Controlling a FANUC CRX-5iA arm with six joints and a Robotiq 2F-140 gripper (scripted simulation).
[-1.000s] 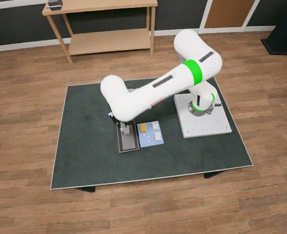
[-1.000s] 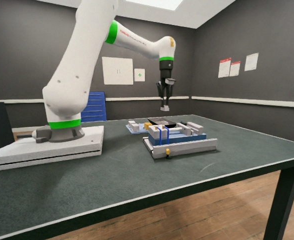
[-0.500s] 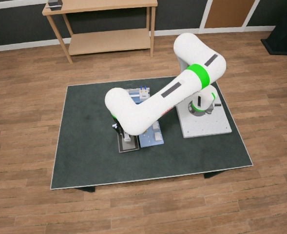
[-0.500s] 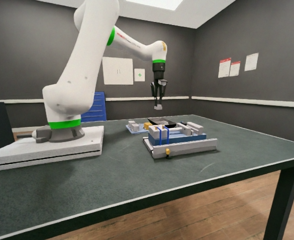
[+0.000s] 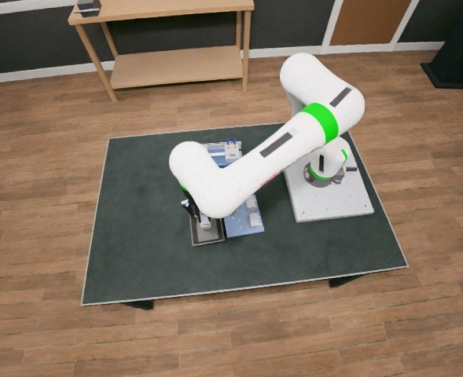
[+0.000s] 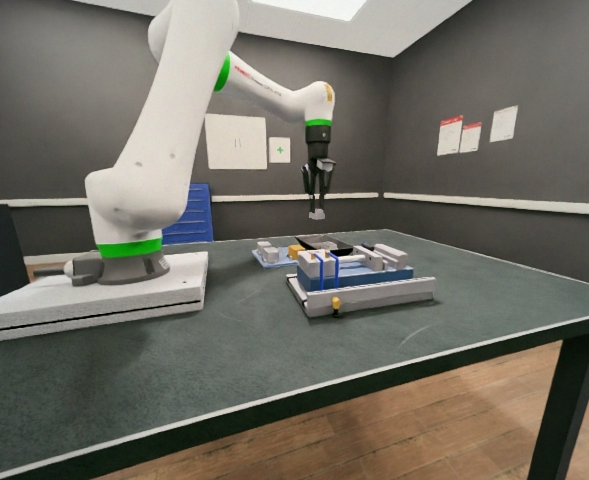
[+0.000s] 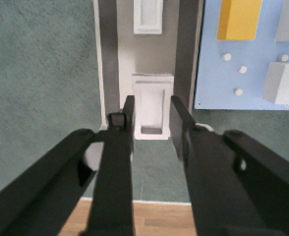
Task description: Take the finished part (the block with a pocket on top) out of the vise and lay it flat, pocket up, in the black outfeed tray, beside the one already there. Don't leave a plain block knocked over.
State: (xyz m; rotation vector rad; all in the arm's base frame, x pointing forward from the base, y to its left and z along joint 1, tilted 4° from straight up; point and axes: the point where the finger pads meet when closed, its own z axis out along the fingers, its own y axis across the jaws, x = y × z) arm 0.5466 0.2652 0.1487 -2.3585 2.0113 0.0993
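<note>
The gripper [image 6: 317, 212] hangs high over the bench [image 6: 439, 289], its fingers closed on the pocketed block [image 7: 151, 105], which shows at the centre of the wrist view. So the block is out of the vise [image 6: 359, 281] and lifted. Straight below it, the black tray [image 7: 109, 59] runs up the middle of the wrist view, with the other pocketed block [image 7: 147, 16] at the top edge. What seems left: lower, lay it flat pocket up, release. The plain blocks [image 7: 282, 81] at right stand upright.

You get even, soft light from a ceiling panel [image 6: 310, 7]; shadows stay faint, edges look slightly smeared, and the wrist view's near fingers blur.
</note>
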